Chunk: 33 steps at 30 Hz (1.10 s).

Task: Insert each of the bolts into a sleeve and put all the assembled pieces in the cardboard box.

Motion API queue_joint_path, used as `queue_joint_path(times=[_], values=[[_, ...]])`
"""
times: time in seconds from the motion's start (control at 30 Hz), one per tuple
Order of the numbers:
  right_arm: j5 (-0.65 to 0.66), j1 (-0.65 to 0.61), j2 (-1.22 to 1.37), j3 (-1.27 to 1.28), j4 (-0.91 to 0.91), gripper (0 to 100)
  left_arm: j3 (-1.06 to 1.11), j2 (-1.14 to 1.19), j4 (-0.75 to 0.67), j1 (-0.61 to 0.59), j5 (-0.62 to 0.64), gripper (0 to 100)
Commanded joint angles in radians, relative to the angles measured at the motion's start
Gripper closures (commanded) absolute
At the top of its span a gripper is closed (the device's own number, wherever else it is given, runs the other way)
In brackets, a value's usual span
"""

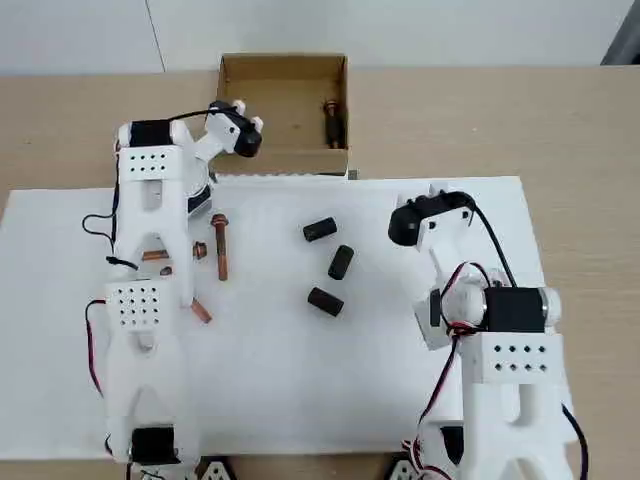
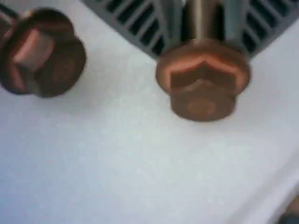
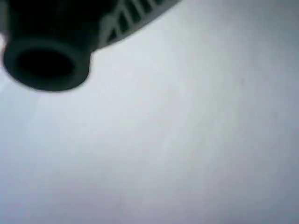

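Since only one assembled bolt-and-sleeve piece (image 1: 332, 120) lies inside the brown cardboard box (image 1: 285, 100), most of the task looks left to do. On the arms' side of the box, three loose black cylindrical sleeves (image 1: 341, 262) and three loose copper-coloured flanged bolts (image 1: 220, 245) rest on the white sheet (image 1: 300, 380). The left tool (image 2: 201, 23) is clamped on a held bolt (image 2: 203, 84). The right tool (image 3: 70, 23) appears closed around a held sleeve (image 3: 46, 63), so joining these two seems next.

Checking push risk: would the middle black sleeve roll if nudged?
Probably: the middle sleeve lies on its side, a short cylinder on the smooth white sheet. It looks rigid, small, so likely light and easily knocked away.
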Motion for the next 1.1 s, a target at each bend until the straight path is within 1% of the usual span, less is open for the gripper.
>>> queue_joint_path(times=[0.0,0.23,0.33,0.4,0.57,0.63,0.87,0.97,1.07], values=[[0.002,0.001,-0.024,-0.071,0.054,99.5,0.031,-0.161,0.011,0.015,0.011,99],[0.000,0.001,-0.024,-0.121,0.105,99.5,0.328,-0.470,0.009,0.086,0.068,99],[0.000,0.004,-0.024,-0.121,0.116,99.5,0.453,-0.601,0.009,0.124,0.118,99],[-0.008,0.008,-0.024,-0.121,0.117,99.5,0.501,-0.669,0.008,0.149,0.195,99],[-0.095,0.008,-0.041,-0.121,0.117,99.5,0.533,-0.772,0.008,0.187,0.459,99],[-0.112,0.008,-0.088,-0.121,0.110,99.5,0.536,-0.802,0.008,0.195,0.522,99],[-0.144,0.007,-0.361,-0.135,0.107,99.5,0.561,-0.953,0.009,0.232,0.537,99],[-0.144,0.007,-0.444,-0.133,0.107,99.5,0.630,-1.056,0.009,0.270,0.537,100],[-0.146,0.007,-0.472,-0.133,0.107,99.5,0.728,-1.180,0.008,0.308,0.540,100]])
